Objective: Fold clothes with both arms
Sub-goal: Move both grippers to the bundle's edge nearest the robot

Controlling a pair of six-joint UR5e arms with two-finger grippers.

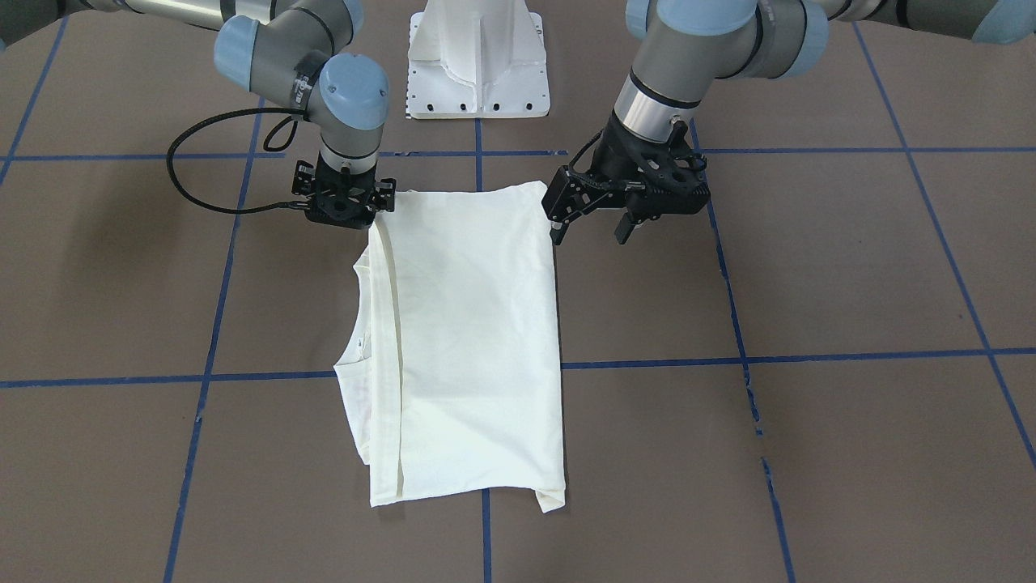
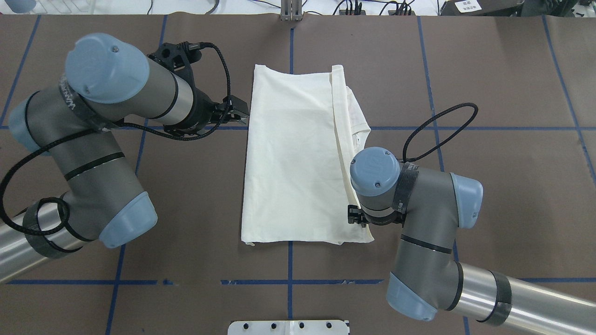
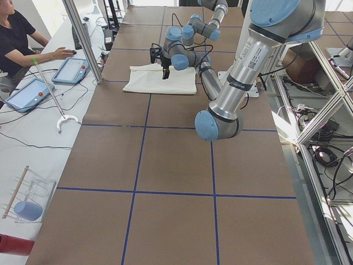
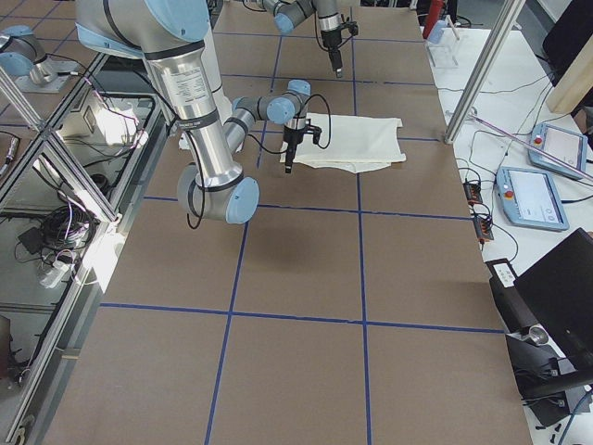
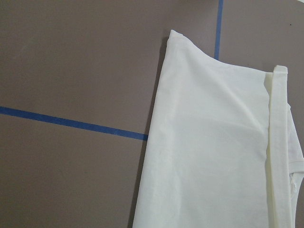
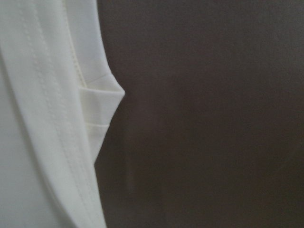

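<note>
Evidently you flanked the folded T-shirt [image 1: 469,324] for another fold: left end effector [image 1: 590,233] hung wide and empty beside it; right end effector [image 1: 344,206] sat at its corner, grip impossible to tell.

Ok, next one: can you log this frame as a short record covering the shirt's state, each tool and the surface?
garment: cream T-shirt, folded into a long narrow panel, lying flat, plain side up, no print showing
neckline: peeks out along the long edge on the robot's right
left tool: open, raised above the table at the shirt's left side, holding nothing
right tool: low at the shirt's right corner nearest the robot; open or shut cannot be told
surface: brown table with blue tape grid
</note>
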